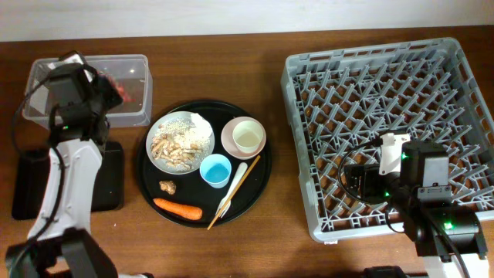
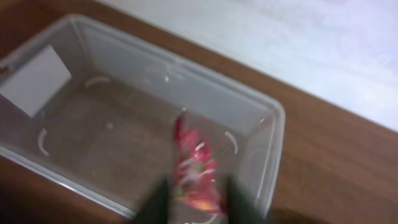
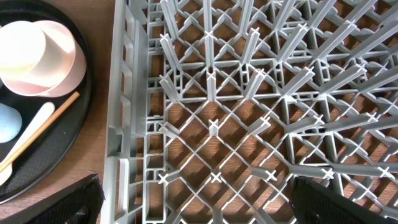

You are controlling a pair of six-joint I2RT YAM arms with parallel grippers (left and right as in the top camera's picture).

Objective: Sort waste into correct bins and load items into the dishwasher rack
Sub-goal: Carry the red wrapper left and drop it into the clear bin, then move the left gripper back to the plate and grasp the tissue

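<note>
My left gripper [image 2: 199, 202] hangs over the clear tub [image 2: 93, 118] at the back left [image 1: 135, 66], opening to let the red wrapper [image 2: 194, 165] drop into the tub. My right gripper [image 3: 193, 208] is open and empty over the front left of the grey rack [image 3: 211, 124], which fills the right of the overhead view [image 1: 386, 77]. On the round black tray [image 1: 255, 185] are the white plate [image 1: 151, 147] with food scraps [image 1: 176, 147] and tissue [image 1: 201, 123], the pink bowl [image 1: 230, 147] holding the cream cup [image 1: 247, 137], the blue cup [image 1: 215, 170], the cream utensil [image 1: 235, 185], the carrot [image 1: 177, 208] and the brown lump [image 1: 166, 186].
A shallow black rectangular tray [image 1: 112, 181] lies at the left, partly under my left arm. A thin wooden stick [image 1: 231, 197] lies beside the utensil on the round tray. Bare wood shows between the round tray and the rack.
</note>
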